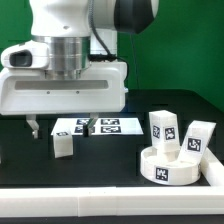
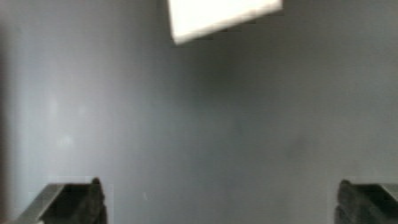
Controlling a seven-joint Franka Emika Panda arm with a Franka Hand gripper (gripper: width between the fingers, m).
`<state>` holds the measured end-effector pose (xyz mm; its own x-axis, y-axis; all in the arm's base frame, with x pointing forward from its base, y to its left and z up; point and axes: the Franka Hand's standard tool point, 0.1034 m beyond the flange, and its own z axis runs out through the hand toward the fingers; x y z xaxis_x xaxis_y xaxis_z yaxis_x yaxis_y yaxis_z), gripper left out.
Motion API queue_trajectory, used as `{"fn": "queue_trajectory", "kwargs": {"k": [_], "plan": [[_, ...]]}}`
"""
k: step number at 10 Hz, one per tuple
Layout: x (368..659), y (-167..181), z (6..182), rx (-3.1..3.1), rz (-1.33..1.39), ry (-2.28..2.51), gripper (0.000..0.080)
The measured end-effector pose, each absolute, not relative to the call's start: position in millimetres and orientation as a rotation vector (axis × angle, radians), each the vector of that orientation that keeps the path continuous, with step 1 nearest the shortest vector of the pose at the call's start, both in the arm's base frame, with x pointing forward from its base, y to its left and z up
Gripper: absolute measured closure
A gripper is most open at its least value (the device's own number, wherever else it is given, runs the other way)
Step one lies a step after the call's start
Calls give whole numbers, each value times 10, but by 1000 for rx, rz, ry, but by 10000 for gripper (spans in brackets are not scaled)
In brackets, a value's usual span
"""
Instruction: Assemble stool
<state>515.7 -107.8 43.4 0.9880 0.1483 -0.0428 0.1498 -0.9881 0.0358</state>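
The round white seat disc (image 1: 180, 166) lies on the dark table at the exterior view's right, a tag on its front wall. Two white leg blocks (image 1: 163, 128) (image 1: 198, 138) stand upright at its far side; whether they are inside the ring or just behind it I cannot tell. A third, smaller leg block (image 1: 63, 144) lies alone at the left. My gripper (image 1: 62, 128) hangs open just above and in front of that block, touching nothing. In the wrist view my gripper (image 2: 221, 206) shows wide-apart fingertips (image 2: 71, 204) over bare blurred table.
The marker board (image 1: 98, 126) lies flat behind the lone block, partly hidden by my hand. A long white rail (image 1: 110, 205) runs along the table's front edge. A blurred white patch (image 2: 228, 18) shows in the wrist view; what it is I cannot tell.
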Motion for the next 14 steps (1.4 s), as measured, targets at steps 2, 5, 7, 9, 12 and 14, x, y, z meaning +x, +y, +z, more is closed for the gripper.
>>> {"fn": "queue_trajectory", "kwargs": {"k": [2,5,7,9,12,14], "plan": [[5128,-1052,422,3108,-123,201,151],[5075,-980,412,3118,-339,179,151],[5072,-1009,380,3053,-528,172,151],[5007,-1014,340,2996,-696,174,151],[4968,-973,316,2933,-977,158,151],[4910,-956,262,2887,-1117,157,151]]}}
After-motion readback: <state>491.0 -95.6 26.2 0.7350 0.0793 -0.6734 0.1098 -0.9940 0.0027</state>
